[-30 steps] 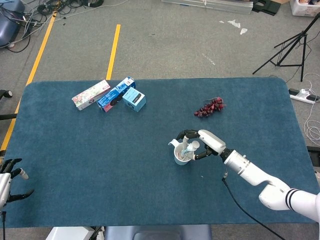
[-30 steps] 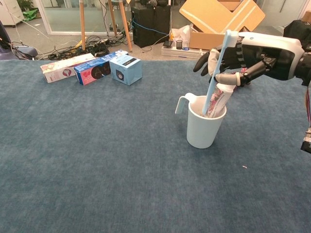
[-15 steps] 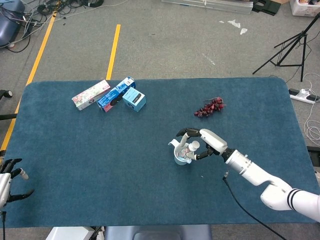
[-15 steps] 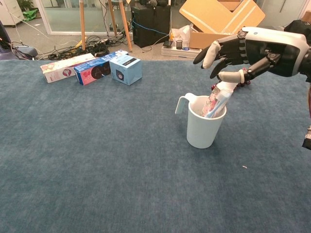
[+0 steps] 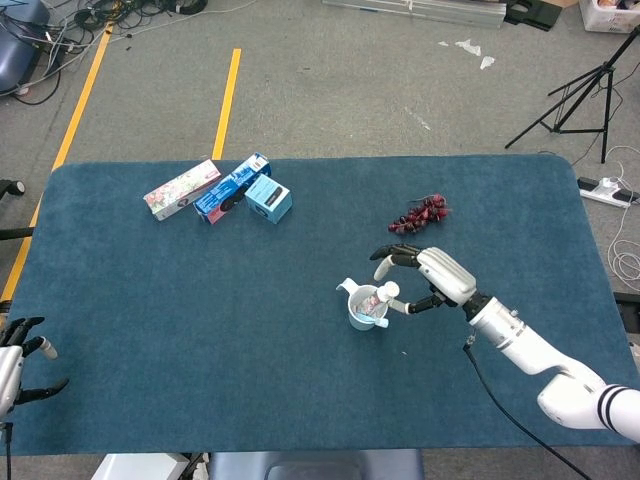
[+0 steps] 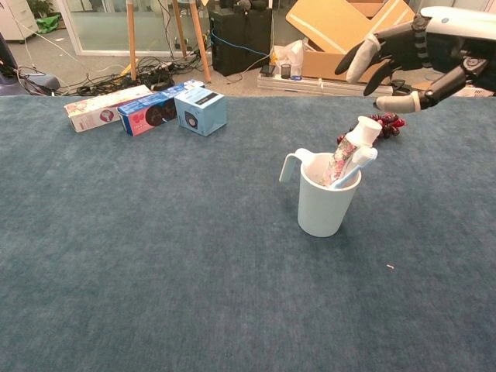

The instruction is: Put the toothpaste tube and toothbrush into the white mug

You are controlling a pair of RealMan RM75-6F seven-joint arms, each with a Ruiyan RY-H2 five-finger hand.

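Head view: my right hand [image 5: 432,279] hangs just right of the white mug [image 5: 362,308], fingers spread, holding nothing. Left hand [image 5: 18,362] sits at the near-left edge, fingers apart, empty. Blue carpet-like table [image 5: 200,330], looks grippy.

Chest view: toothpaste tube [image 6: 347,149] and toothbrush [image 6: 356,166] both lean inside the mug. Light stuff I reckon; tube soft, brush stiff. I'd grab the mug by its handle. Cluttered room behind, boxes [image 6: 147,110] far-left.

Looks like a robotics lab or workshop. Grey concrete floor [image 5: 330,90] with yellow tape lines [image 5: 226,100] at upper left, tangled cables [image 5: 95,20] in the top left corner, a black tripod stand [image 5: 585,90] at upper right. Cardboard boxes [image 6: 353,31] at top of the chest view; blue carpeted table [image 5: 200,330] below.
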